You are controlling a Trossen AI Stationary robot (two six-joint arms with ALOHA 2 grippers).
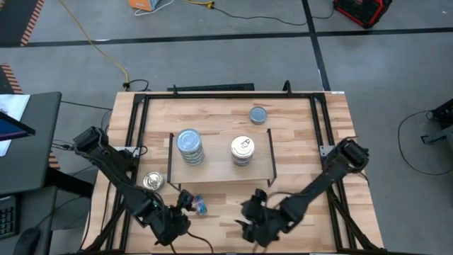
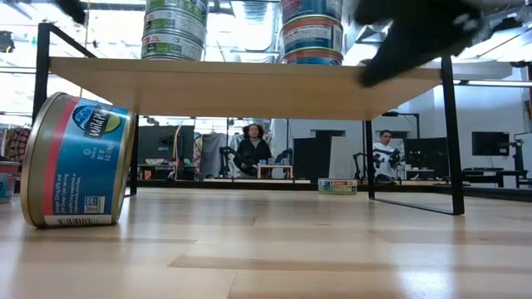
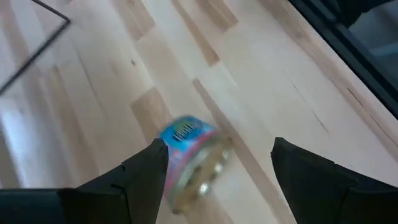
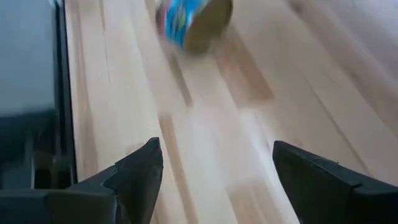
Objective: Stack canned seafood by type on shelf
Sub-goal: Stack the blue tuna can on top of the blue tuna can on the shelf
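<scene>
A tin (image 1: 199, 205) stood on its edge on the table (image 1: 297, 191), just in front of the shelf (image 1: 219, 164) and beside the left gripper (image 1: 185, 205), whose fingers (image 3: 146, 174) were spread apart with the tin beyond them and not pinched; in the left wrist view it looked blurred, so it may have been rolling. To do this step well, I judged, the left gripper should let the tin come to rest, close on its rim only once it was centred between the fingers, and turn it flat before lifting, since a tin carried on edge would likely roll off a stack. It should then go onto the pile whose lids matched its own: the shelf bore one stack with blue-grey lids (image 1: 190, 146) to the left and one with silver pull-tab lids (image 1: 242, 149) to the right. A loose silver-lidded tin (image 1: 153, 181) lay flat at the shelf's left, and a blue-grey one (image 1: 258, 114) lay behind the shelf. The left arm reached along the table's front edge, bent in towards the middle. The right gripper (image 1: 252, 212) was moving near the front edge, jaws apart and holding nothing, pointed towards the upright tin
</scene>
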